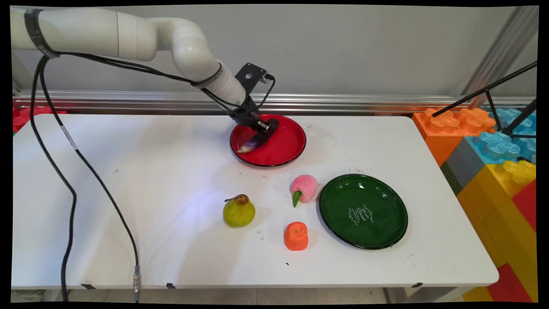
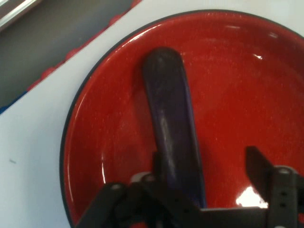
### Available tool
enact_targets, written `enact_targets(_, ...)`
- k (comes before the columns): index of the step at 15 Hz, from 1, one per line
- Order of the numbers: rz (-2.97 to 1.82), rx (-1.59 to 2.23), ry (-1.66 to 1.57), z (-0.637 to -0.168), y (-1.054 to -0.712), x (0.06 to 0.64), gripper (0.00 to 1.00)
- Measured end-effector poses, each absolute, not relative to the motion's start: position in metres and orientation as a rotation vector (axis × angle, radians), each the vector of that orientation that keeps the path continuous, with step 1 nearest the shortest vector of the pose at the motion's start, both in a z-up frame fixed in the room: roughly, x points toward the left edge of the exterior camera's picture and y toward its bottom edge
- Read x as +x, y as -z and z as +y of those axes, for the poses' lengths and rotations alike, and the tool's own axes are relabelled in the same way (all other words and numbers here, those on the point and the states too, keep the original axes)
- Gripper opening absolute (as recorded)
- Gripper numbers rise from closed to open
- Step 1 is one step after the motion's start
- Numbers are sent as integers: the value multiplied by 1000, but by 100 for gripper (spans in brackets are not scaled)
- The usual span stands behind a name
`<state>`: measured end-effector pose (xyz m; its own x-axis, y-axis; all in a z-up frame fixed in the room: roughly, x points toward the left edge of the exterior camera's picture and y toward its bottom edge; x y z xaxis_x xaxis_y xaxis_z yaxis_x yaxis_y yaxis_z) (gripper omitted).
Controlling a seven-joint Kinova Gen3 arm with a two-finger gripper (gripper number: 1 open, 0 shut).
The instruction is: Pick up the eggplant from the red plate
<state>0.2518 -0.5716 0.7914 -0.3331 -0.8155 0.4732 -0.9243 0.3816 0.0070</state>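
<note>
Eggplant [image 2: 172,128] lies in the red plate [image 1: 289,148] beneath the down-slanted tool [image 2: 206,178], fingers apparently spread apart.

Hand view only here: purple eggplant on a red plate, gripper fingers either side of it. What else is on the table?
Observer: A green plate sits near the right end, nothing on it.
Operator: Any loose items?
Observer: Three, all standing on the bare table: a pear, a pink peach and an orange fruit.
Operator: Peach touching the green plate?
Observer: It is close beside the plate's left rim; I cannot tell whether they touch.
Operator: Where is my red plate on the table?
Observer: The red plate is at the table's far edge, about mid-width, just before the metal rail along the wall.
</note>
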Motion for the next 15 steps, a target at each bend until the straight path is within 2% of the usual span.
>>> enact_targets(15, -2255, 1474, -358, -586, -761, 261, 100)
